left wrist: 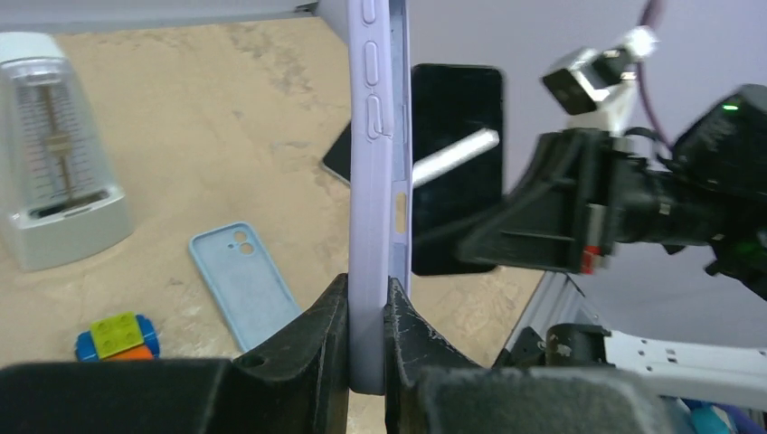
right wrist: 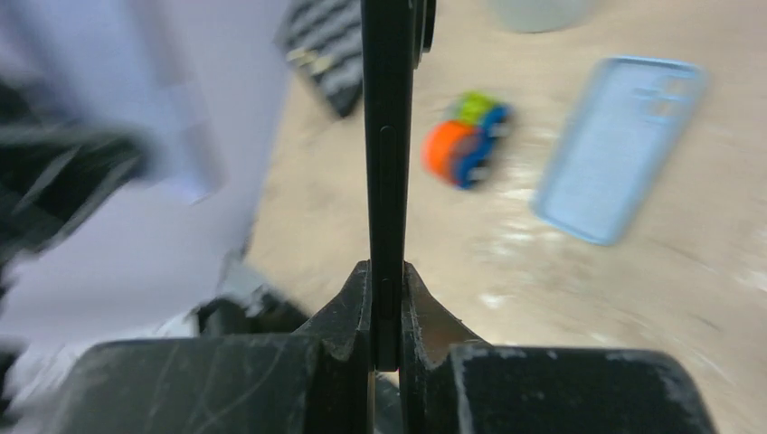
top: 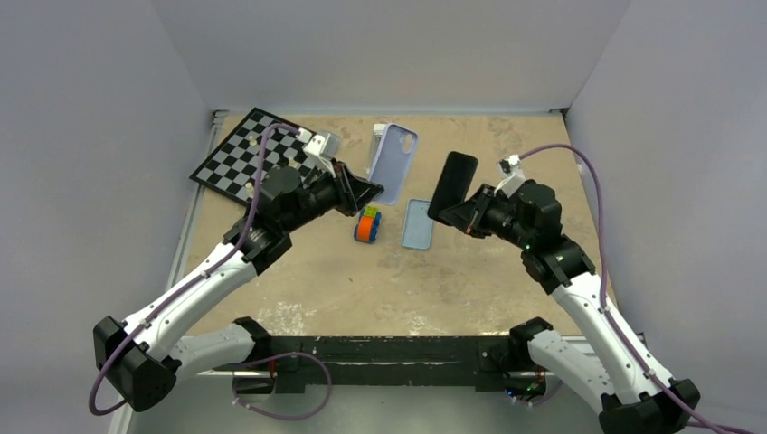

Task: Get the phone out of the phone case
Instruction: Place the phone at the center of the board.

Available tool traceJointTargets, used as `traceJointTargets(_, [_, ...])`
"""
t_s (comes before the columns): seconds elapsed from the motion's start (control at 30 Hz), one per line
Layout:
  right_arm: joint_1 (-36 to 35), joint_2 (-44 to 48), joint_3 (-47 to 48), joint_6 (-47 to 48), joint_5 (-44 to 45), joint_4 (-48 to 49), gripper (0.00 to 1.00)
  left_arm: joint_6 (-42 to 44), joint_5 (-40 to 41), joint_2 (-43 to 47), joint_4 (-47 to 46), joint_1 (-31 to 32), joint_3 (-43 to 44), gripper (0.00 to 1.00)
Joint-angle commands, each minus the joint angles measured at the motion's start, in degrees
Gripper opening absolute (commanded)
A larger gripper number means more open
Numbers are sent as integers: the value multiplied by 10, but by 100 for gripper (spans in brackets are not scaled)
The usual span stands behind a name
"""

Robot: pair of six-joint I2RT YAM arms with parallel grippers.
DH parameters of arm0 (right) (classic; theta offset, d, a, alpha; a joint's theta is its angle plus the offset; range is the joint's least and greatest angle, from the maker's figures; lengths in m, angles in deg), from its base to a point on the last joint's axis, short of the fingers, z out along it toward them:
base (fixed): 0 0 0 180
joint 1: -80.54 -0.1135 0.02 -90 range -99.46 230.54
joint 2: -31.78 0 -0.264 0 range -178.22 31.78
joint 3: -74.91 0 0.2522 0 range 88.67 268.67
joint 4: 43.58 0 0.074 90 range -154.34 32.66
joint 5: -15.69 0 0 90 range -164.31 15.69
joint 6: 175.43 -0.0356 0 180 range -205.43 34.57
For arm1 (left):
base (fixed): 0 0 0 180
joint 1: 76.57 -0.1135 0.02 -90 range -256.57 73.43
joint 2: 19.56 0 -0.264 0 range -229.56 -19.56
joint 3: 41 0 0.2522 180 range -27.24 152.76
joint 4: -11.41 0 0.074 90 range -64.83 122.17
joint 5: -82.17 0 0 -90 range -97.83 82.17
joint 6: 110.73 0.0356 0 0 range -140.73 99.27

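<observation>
Narrow gap between the lifted lavender phone case [top: 393, 161] and the lifted black phone [top: 452, 183]. Below it, light-blue case [top: 417, 223] and toy bricks [top: 367, 225] lie on table [top: 380, 289]. Chessboard [top: 237, 158] blocks far-left corner, metronome middle of far edge. Near tabletop open.

Sandy desk [top: 470, 280], black-and-white chessboard [top: 233, 161] at its far left corner, pale metronome [left wrist: 56, 154] upright beside it, light blue case [top: 417, 223] lying flat mid-desk, colourful block toy [top: 367, 225] just left of it

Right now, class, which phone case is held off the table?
The lavender case, pinched in the left fingers; the blue case lies flat on the table.
</observation>
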Motion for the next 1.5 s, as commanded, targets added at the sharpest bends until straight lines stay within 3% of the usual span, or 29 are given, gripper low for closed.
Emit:
traceJointTargets(0.0, [12,17,7,27,348,-141,0,17,-112,44,-142,2,-15,0])
traceJointTargets(0.1, [60,24,-22,15,388,-147,0,21,-125,72,-144,1,-23,0])
traceJointTargets(0.3, [266,-18,-89,18,257,-77,0,16,-157,112,-158,1,-50,0])
traceJointTargets(0.5, [390,-104,-168,5,120,92,0,19,-194,149,-150,1,-78,0])
traceJointTargets(0.8, [450,-285,-191,-9,2,287,0,55,-205,189,-110,2,-108,0])
traceJointTargets(0.93, [481,-336,-183,-15,-25,312,1,79,-190,204,-75,2,-106,0])
traceJointTargets(1.13, [499,-409,-160,-11,-75,342,11,103,-181,209,-49,4,-91,0])
traceJointTargets(1.47, [500,-458,-183,-54,-79,407,20,100,-189,196,-51,5,-81,0])
